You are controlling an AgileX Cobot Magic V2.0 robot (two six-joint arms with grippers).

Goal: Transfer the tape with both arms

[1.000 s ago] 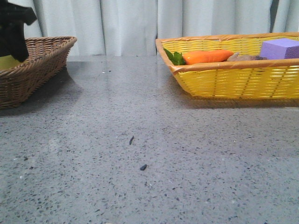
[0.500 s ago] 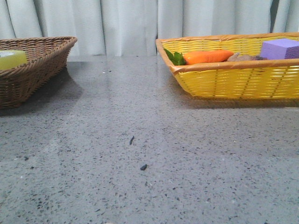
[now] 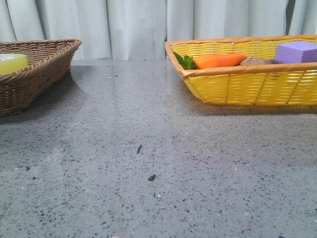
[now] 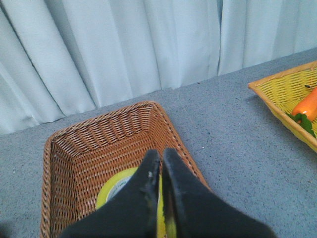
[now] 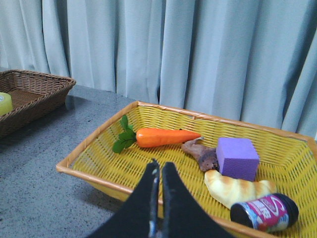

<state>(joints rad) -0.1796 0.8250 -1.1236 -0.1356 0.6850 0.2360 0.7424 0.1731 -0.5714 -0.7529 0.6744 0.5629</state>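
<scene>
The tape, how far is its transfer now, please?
Done: the tape lies in the brown basket, apart from the yellow basket. In hand: nothing; the left gripper and right gripper are both shut and empty, raised above the baskets. Nothing seems left.

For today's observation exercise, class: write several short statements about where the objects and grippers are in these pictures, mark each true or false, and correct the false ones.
1. The tape lies in the brown wicker basket. True.
2. The carrot lies on the bare table. False: it lies in the yellow basket.
3. The left gripper grips the tape. False: it is shut, above the tape.
4. The purple block shares the carrot's basket. True.
5. The right gripper is wide open. False: shut.
</scene>
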